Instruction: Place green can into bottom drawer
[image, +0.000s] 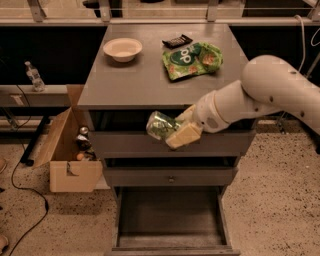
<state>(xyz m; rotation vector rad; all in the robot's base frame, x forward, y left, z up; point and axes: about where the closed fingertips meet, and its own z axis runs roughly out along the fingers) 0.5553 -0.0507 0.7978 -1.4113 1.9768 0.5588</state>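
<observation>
Single high view, facing down at cabinet (150, 82) front, mid-distance, jaws mid-frame gripping green can (160, 125)

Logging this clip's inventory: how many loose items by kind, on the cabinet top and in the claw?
bowl: 1
snack bag: 1
dark flat item: 1
green can: 1, gripped by the claw before the top drawer
total: 4

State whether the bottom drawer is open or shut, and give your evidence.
Open: the bottom drawer is pulled out, its tray floor visible. The gripper holds the green can above it, before the top drawer.
</observation>
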